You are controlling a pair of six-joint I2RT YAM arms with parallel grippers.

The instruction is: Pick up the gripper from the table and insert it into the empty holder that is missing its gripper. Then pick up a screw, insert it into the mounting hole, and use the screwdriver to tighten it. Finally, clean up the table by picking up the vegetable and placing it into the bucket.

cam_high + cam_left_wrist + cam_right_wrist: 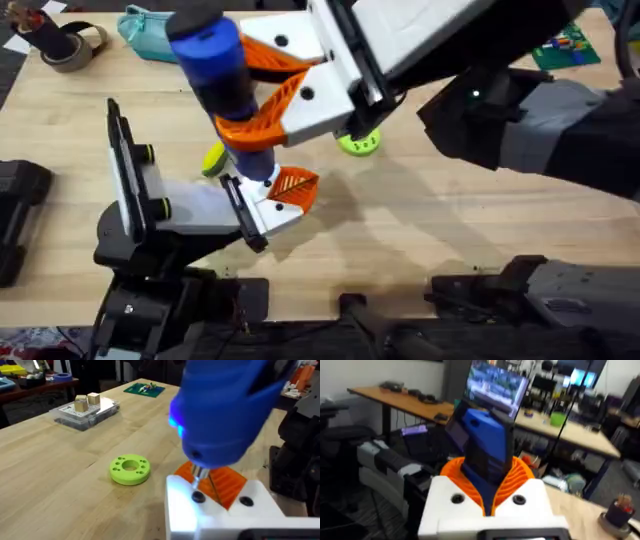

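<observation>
Overhead: the right gripper (285, 85) clamps the thick blue, orange-banded screwdriver (215, 60) upright over the small white, orange-tipped gripper (285, 195) seated in the grey holder (150, 215). Left wrist view: the metal tip (200, 474) meets a screw hole, so tightening appears in hand; the left fingers are shut. Right wrist view: the orange pads (520, 477) grip the handle; next, steady rotation.

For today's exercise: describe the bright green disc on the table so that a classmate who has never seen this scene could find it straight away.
Start at the light wooden table and find the blue screwdriver held over the white gripper with its orange tip. The green disc lies flat on bare wood just beside them. It alone is a lime ring, with a big centre hole and small holes round it.
</observation>
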